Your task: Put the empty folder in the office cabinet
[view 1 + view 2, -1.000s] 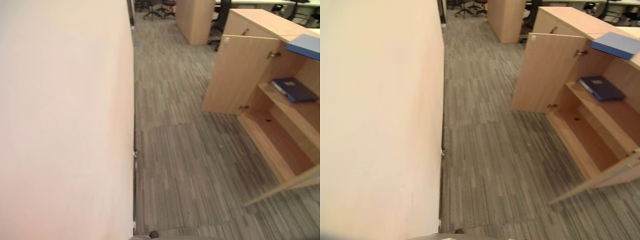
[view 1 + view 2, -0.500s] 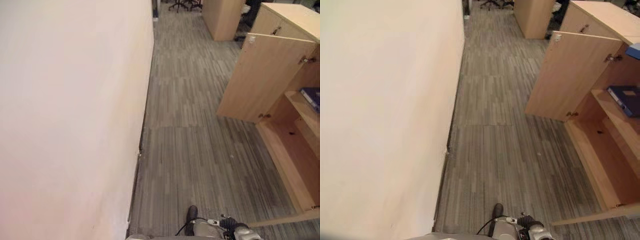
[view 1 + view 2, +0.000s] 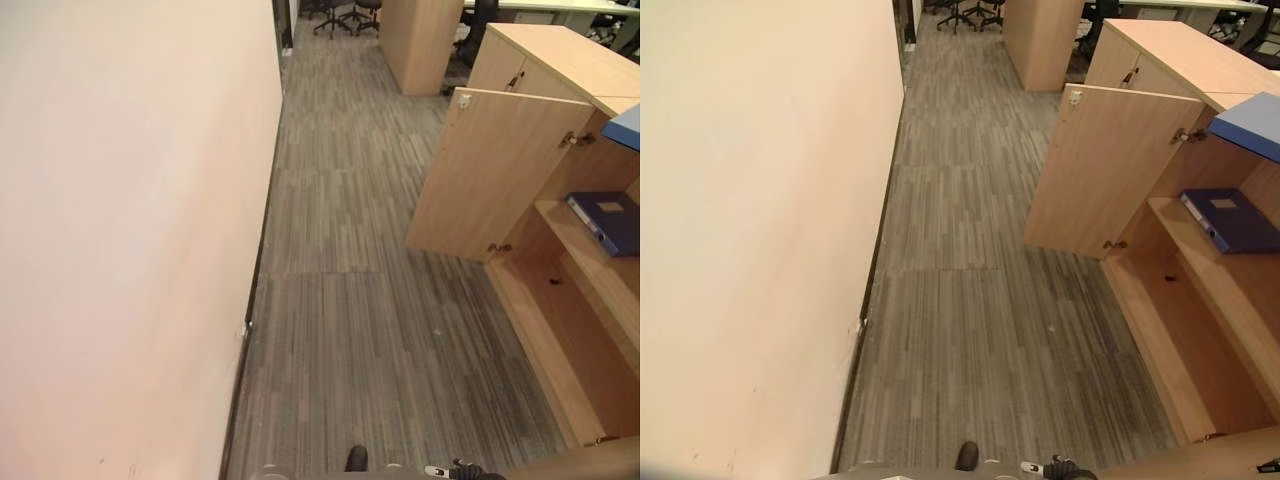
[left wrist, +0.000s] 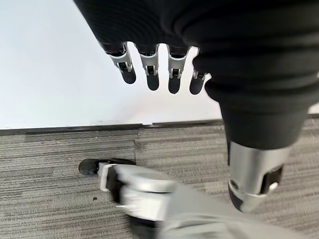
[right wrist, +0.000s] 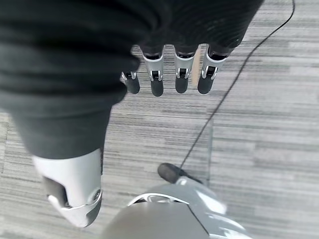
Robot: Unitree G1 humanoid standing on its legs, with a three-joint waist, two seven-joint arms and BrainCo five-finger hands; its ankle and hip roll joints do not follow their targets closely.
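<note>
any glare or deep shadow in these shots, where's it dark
Left eye view: the wall is evenly bright, with no glare spot; the carpet darkens beside the open cabinet. Right eye view: the cabinet's lower compartment is shaded. Left wrist view: the left hand stands dark against the lit wall. Right wrist view: the right hand hangs over evenly lit carpet.

1. The two eye views look down from high on the robot's head. They show the same grey carpet (image 3: 380, 300), a pale wall (image 3: 120, 220) on the left and an open wooden cabinet (image 3: 1110, 170) on the right.
2. The right eye view shows a bit more of the cabinet.
3. Each wrist view looks down past its own hand, the left hand (image 4: 209, 45) and the right hand (image 5: 149, 35), very close, to the carpet below.
</note>
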